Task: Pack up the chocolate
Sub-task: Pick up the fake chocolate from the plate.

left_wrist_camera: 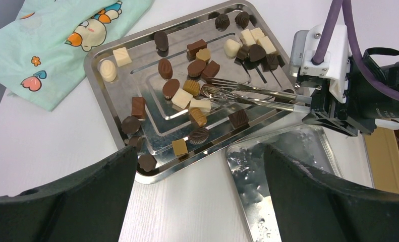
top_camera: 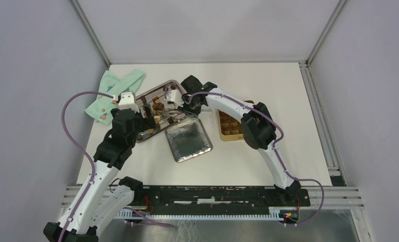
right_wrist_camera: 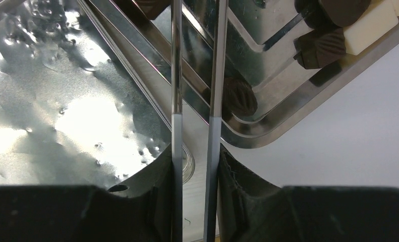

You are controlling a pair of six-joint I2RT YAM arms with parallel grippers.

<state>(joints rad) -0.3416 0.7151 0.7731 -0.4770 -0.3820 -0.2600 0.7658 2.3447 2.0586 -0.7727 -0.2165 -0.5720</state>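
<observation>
Steel tongs point(left_wrist_camera: 247, 93), clamped in the right gripper point(right_wrist_camera: 196, 161), reach among chocolate point(left_wrist_camera: 181, 98) on the tray point(left_wrist_camera: 94, 75) (left gripper point(left_wrist_camera: 198, 151) gapes wide, empty). Picking step: next, pinch 1 piece squarely.

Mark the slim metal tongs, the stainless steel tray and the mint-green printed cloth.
slim metal tongs point(right_wrist_camera: 176, 75): right wrist view, on the left arm.
stainless steel tray point(left_wrist_camera: 139, 80): left wrist view, on bare floor.
mint-green printed cloth point(left_wrist_camera: 66, 65): left wrist view, on a plain patch.
</observation>
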